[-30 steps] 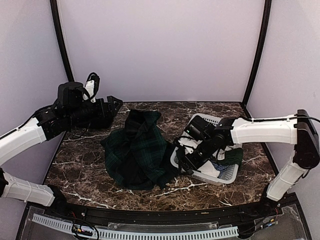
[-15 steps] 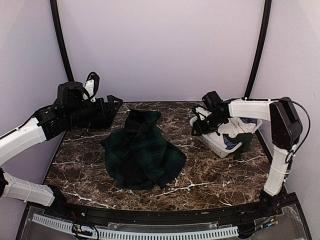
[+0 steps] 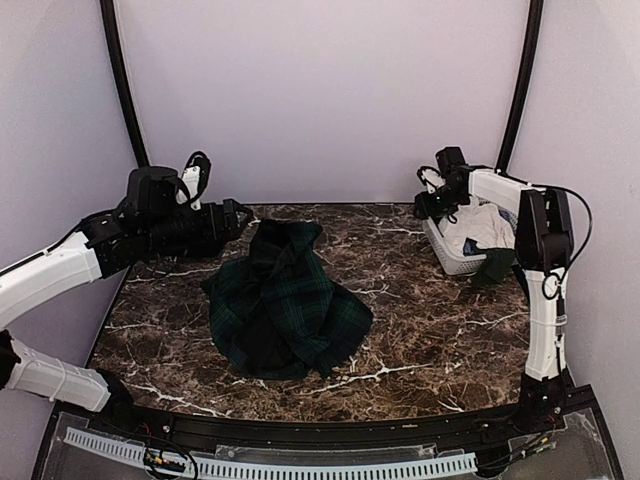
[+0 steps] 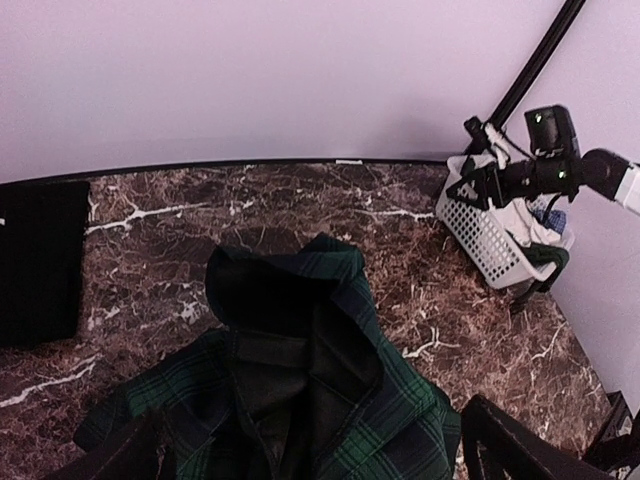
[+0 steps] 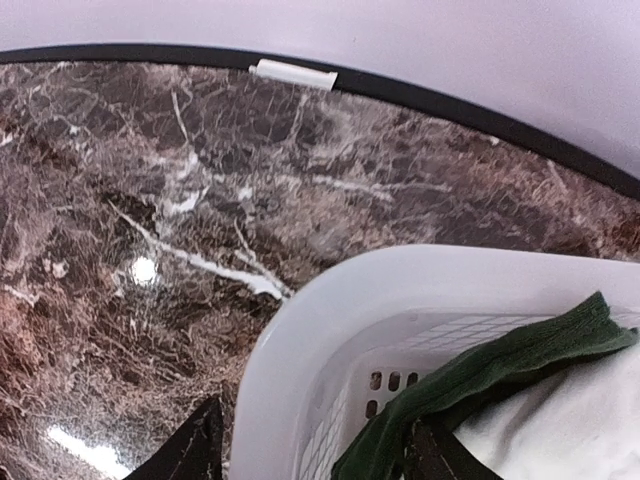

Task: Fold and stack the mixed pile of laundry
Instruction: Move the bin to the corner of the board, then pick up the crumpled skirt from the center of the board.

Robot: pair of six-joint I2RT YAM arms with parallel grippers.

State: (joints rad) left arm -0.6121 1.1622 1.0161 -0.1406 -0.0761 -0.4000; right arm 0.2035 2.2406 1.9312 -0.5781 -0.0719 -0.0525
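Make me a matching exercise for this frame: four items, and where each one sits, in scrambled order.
Items
1. tartan skirt
2. white basket
3. black cloth
4. dark green cloth

Places
A. hanging over the basket's edge
B. far right corner of the table
C. middle of the table
D. far left of the table

Pairs: 1-C, 2-B, 3-D, 4-A
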